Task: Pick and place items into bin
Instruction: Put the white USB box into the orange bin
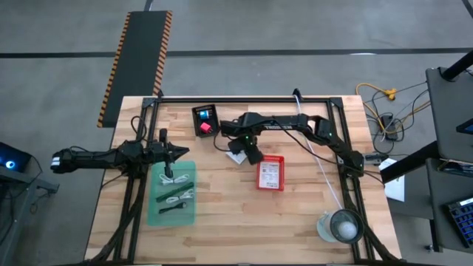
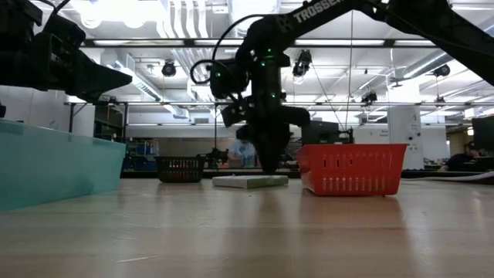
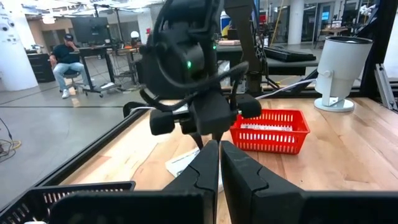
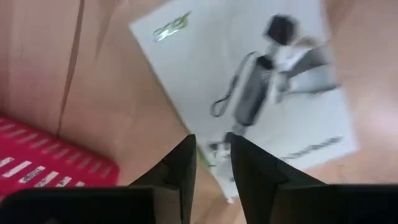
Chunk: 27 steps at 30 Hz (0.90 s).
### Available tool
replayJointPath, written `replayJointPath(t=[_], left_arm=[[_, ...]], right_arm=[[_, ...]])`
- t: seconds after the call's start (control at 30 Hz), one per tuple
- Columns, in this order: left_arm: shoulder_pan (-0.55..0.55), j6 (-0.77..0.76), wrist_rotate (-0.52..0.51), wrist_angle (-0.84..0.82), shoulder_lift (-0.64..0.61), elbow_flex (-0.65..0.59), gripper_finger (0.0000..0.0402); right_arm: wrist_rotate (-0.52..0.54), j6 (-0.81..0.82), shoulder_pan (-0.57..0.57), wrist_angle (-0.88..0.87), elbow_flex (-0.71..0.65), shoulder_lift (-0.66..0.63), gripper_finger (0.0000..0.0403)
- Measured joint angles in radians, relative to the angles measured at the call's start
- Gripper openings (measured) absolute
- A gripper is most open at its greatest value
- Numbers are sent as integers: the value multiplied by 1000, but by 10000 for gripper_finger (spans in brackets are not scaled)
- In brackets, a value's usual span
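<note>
A white printed packet [image 1: 236,156] [image 2: 251,181] [image 4: 249,87] lies flat on the table's middle. My right gripper [image 1: 250,154] [image 2: 268,168] [image 4: 213,155] points down at the packet's edge, open by a narrow gap. Beside it, a red basket [image 1: 270,175] holds a second white packet. Black and white cable pieces [image 1: 177,196] lie in a green bin [image 1: 171,214]. A blue cube [image 1: 204,115] and a red cube [image 1: 205,127] sit in a small black tray [image 1: 213,111]. My left gripper [image 1: 179,154] [image 3: 219,155] hangs shut above the green bin's far end. My right gripper comes at the packet's edge [image 4: 217,171] from above, pointing down, one finger [image 4: 180,165] on either side of that edge. The packet lies flat on the table. Whether the fingertips touch it, I cannot tell.
A large round white container [image 1: 340,225] stands at the table's near right corner. A black frame [image 1: 244,100] runs along the far edge and down both sides. Bare wood [image 1: 244,222] lies between the green bin and the white container. People sit in the room beyond.
</note>
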Motion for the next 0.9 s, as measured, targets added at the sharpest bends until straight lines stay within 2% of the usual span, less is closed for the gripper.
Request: replayJointPath(t=[0.2, 0.5, 0.67, 0.9], left_arm=[[0, 0, 0, 0, 0, 0, 2], [0, 0, 0, 0, 0, 0, 2], [0, 0, 0, 0, 0, 0, 2], [0, 0, 0, 0, 2, 0, 2]], right_arm=[[10, -4, 13, 42, 54, -7, 127], [-1, -111, 15, 84, 19, -7, 208], [-7, -156, 22, 171, -11, -7, 235], [-6, -165, 36, 156, -37, -7, 258]])
